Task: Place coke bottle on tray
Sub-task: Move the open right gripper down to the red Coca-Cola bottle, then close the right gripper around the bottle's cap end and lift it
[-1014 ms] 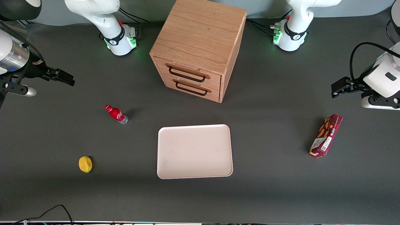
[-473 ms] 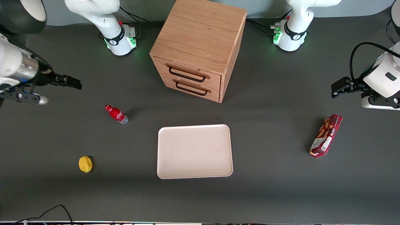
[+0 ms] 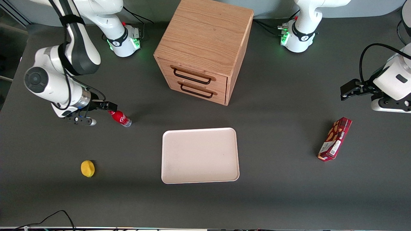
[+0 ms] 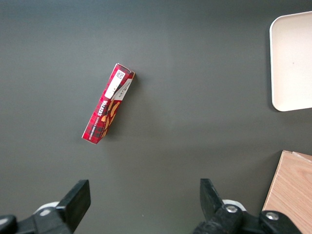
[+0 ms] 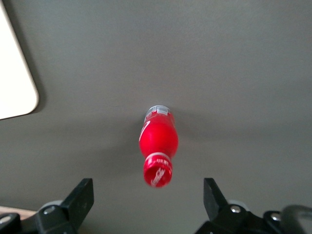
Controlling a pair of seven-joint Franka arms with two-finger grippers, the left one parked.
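On the dark worktop point(image 3: 289, 192), the upright coke bottle point(image 3: 120, 117) is being approached by the open gripper point(image 3: 107, 106) above its cap; descent and closure are being called for before transfer to the tray point(image 3: 199, 155).

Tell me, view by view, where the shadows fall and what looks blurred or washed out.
Front view: even overhead light; the drawer cabinet casts a soft shadow on the table, the coke bottle a faint one; gripper by its cap. Right wrist view: bottle slightly soft, its cap most blurred; tray corner washed out; open fingers dark. Left wrist view: snack box sharp, thin shadow.
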